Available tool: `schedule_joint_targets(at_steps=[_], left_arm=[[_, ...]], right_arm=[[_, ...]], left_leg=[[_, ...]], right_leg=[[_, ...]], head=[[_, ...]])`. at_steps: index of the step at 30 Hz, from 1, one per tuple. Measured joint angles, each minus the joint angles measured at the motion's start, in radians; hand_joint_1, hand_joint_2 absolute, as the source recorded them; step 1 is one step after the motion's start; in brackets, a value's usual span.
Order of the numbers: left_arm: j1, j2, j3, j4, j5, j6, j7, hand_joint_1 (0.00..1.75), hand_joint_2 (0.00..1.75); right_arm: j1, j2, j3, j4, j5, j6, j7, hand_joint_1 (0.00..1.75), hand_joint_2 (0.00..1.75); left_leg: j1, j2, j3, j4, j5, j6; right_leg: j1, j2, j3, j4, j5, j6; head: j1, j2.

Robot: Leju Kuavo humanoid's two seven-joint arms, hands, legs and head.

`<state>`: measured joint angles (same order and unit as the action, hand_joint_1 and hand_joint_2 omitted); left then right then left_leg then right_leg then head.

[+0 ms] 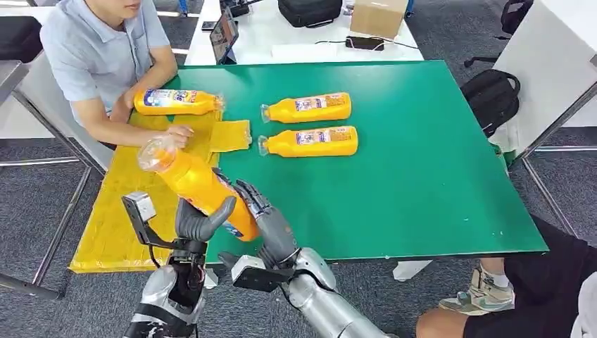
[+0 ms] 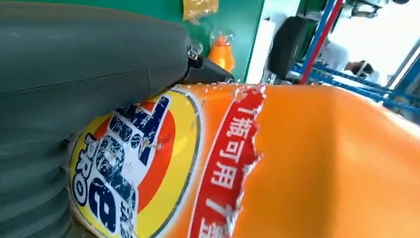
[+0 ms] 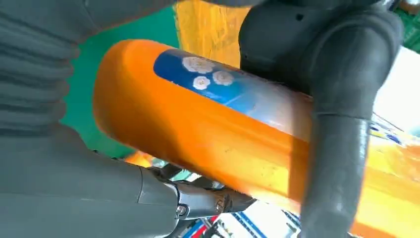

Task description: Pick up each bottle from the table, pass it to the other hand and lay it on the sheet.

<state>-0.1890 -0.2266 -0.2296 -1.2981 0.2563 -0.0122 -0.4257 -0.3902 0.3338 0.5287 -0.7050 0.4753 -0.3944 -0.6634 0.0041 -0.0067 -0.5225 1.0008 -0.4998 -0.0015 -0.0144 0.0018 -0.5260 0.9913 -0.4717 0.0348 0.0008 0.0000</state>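
An orange bottle [image 1: 197, 183] hangs tilted over the right edge of the yellow sheet [image 1: 120, 211], cap end up and to the left. My left hand [image 1: 200, 222] grips its lower body, thumb wrapped across the front. My right hand [image 1: 271, 225] holds the same bottle from the right side, fingers lying along it. In the left wrist view the bottle's label [image 2: 133, 163] is pressed against my left hand [image 2: 74, 74]. The right wrist view shows the bottle [image 3: 198, 124] between my right hand [image 3: 74, 188] and the left thumb [image 3: 337, 148]. Two more bottles [image 1: 306, 108] [image 1: 310, 141] lie on the green table [image 1: 422, 176].
A person [image 1: 98, 49] sits at the far left, one hand at another bottle [image 1: 176, 102] lying at the sheet's far end. A black backpack [image 1: 491, 98] stands right of the table. Another person's legs [image 1: 535, 296] are at the near right corner.
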Motion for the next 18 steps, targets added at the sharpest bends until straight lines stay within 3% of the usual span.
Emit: schedule_joint_targets(at_steps=[9, 11, 15, 18], left_arm=[[-0.146, 0.031, 0.045, 0.143, -0.025, 0.014, 0.02, 1.75, 1.75], [-0.19, 0.046, 0.051, 0.182, -0.141, 0.093, 0.006, 1.75, 1.75], [-0.303, 0.095, 0.033, 0.3, -0.616, 0.393, -0.004, 1.75, 1.75], [-0.373, 0.117, 0.029, 0.383, -0.706, 0.432, 0.008, 1.75, 1.75]], right_arm=[[0.015, -0.002, 0.054, -0.024, -0.063, -0.063, -0.001, 0.0, 0.0], [0.019, -0.006, 0.067, -0.036, -0.079, -0.088, -0.001, 0.0, 0.0], [0.026, -0.02, 0.084, -0.072, -0.113, -0.106, -0.001, 0.0, 0.0], [0.028, -0.026, 0.093, -0.092, -0.114, -0.109, -0.001, 0.0, 0.0]], left_leg=[[0.0, 0.0, 0.0, 0.0, 0.0, 0.0], [0.0, 0.0, 0.0, 0.0, 0.0, 0.0], [0.0, 0.0, 0.0, 0.0, 0.001, 0.0], [0.0, 0.001, 0.0, 0.0, 0.001, 0.0]], right_leg=[[0.0, 0.0, 0.0, 0.0, 0.0, 0.0], [0.001, 0.0, 0.0, 0.0, 0.001, -0.002], [0.001, 0.0, 0.0, 0.0, 0.002, -0.002], [0.001, 0.0, 0.0, 0.001, 0.002, -0.002]], head=[[0.0, 0.0], [0.0, 0.0], [0.0, 0.0], [0.0, 0.0]])
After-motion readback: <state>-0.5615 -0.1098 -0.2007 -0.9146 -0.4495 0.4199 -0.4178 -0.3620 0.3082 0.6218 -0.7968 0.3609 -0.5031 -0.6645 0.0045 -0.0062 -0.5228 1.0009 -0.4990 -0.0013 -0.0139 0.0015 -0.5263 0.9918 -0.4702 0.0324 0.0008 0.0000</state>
